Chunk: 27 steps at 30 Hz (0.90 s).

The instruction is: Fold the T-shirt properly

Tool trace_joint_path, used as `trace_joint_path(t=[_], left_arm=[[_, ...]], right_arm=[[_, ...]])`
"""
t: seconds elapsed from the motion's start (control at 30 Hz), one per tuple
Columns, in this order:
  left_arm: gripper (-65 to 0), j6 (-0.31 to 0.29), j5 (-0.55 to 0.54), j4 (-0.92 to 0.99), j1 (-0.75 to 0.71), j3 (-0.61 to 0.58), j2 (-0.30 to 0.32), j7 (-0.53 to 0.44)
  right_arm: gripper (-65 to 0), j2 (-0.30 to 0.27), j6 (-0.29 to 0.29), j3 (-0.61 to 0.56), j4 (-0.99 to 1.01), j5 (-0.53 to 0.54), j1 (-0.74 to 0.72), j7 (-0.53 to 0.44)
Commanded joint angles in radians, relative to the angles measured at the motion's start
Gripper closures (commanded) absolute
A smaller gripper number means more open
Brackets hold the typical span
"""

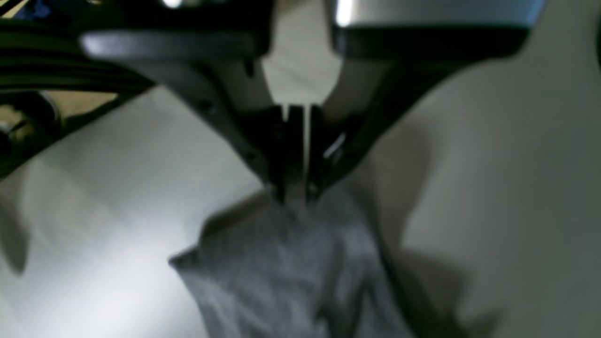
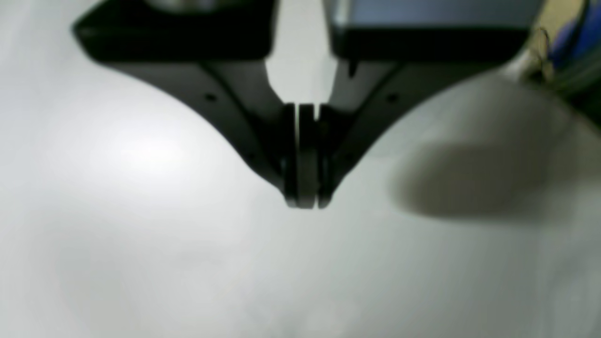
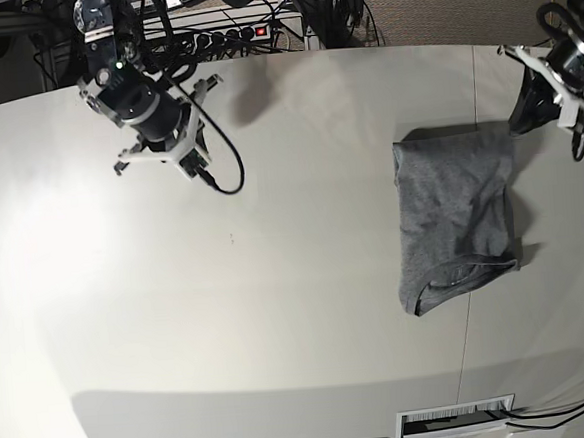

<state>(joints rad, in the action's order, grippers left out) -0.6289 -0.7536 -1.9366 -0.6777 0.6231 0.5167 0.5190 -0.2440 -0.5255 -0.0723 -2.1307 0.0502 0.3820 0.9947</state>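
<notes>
In the left wrist view, the left gripper [image 1: 295,195] had its jaws nearly together, holding nothing, above the grey T-shirt [image 1: 291,277]. The cloth lay below the fingertips toward the bottom of the picture, over the pale table [image 1: 117,188]. The picture was blurred, so finer folds could not be made out. Dark cables [image 1: 42,70] showed at the upper left.

In the right wrist view, the right gripper [image 2: 305,199] had its jaws pressed together with nothing between them, above the bare white table [image 2: 141,234]. A soft shadow [image 2: 469,183] lay on the table to the right of the fingers.

In the base view, the T-shirt [image 3: 452,218] lay folded into a narrow strip on the right side of the table [image 3: 278,310], its neckline at the near end. The left gripper [image 3: 522,123] was at the shirt's far right corner. The right gripper [image 3: 205,177] hung over the far left part of the table, well apart from the shirt. A power strip [image 3: 229,31] and cables lay beyond the far edge, and a cable pass-through [image 3: 456,418] sat at the near edge
</notes>
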Motion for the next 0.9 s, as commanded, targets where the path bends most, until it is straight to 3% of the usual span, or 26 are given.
trace_joint_path(t=[0.0, 0.13, 0.33, 0.87], left_arm=[[0.0, -0.016, -0.04, -0.014, -0.027, 0.031, -0.002, -0.025], [0.0, -0.069, -0.074, -0.014, -0.11, 0.097, -0.071, -0.025], [0.0, -0.069, -0.074, -0.014, -0.217, 0.113, -0.129, -0.024], [0.0, -0.069, -0.073, -0.008, -0.5, 0.112, -0.151, -0.025]], right_arm=[[0.0, -0.014, 0.006, 0.003, -0.031, -0.004, 0.017, -0.015], [0.0, -0.022, 0.012, 0.026, -0.062, -0.021, 0.108, -0.014], [0.0, -0.022, 0.012, 0.103, -0.083, -0.02, 0.232, -0.003], [0.0, -0.022, 0.011, 0.153, -0.108, 0.039, 0.576, 0.009]])
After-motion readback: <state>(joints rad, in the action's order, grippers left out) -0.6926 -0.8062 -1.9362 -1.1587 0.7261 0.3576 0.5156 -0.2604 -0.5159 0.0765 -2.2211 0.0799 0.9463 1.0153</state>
